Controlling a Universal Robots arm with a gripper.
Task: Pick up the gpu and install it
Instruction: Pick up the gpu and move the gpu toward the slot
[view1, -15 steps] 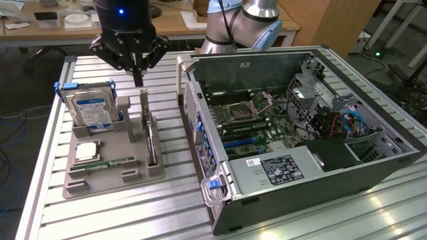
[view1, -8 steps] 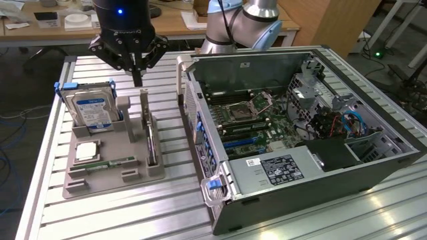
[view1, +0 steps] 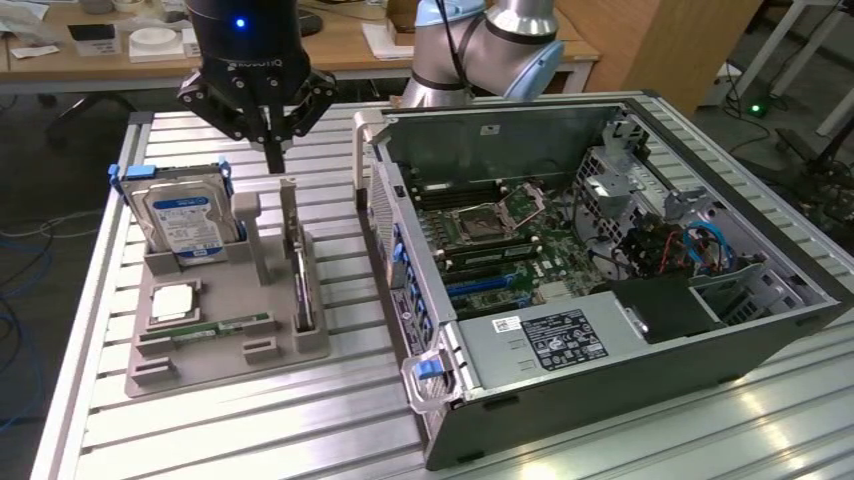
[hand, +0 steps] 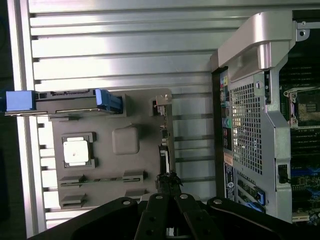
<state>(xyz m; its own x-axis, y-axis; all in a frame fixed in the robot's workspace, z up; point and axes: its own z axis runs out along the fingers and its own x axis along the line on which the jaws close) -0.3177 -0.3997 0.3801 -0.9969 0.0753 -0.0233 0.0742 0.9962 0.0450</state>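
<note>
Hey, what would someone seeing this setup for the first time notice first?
The open computer case dominates the exterior view's right, lying on its side with its motherboard exposed. On the exterior view's left, a gray tray holds a hard drive standing on edge and the gpu upright beside it. The black gripper hangs shut just above the gpu.

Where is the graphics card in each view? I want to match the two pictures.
Exterior view: the graphics card stands on edge in the gray tray, on its side toward the computer case.
Wrist view: the card shows edge-on along the tray's side nearest the case.
Shared landmark: the square silver chip in the tray.
</note>
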